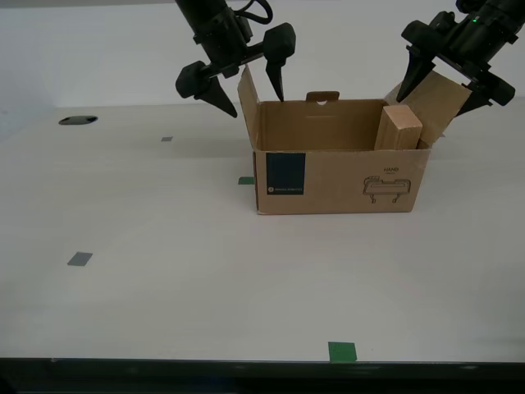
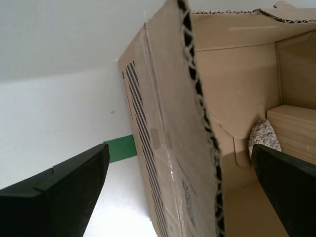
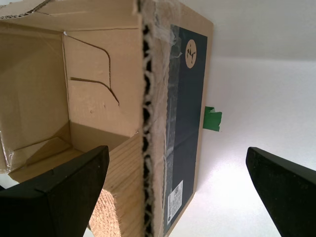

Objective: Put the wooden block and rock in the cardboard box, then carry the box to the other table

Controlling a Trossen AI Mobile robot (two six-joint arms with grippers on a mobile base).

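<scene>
Cream table [image 1: 164,287], cardboard box [image 1: 336,180] just right of centre in the exterior view.
My first gripper [image 3: 177,150] and my second gripper [image 2: 179,148] are both spread, each straddling a box end wall. Wooden block [image 1: 398,127] stands on end at the box's 3 o'clock end under my first gripper, long axis roughly 12–6. Rock [image 2: 264,136] sits beside it.

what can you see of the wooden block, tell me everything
The wooden block is a pale tan slab with visible grain. It stands tilted inside the cardboard box, at the exterior view's right end, its top poking above the rim. In the second wrist view the rock sits right beside it. No gripper holds it.
</scene>
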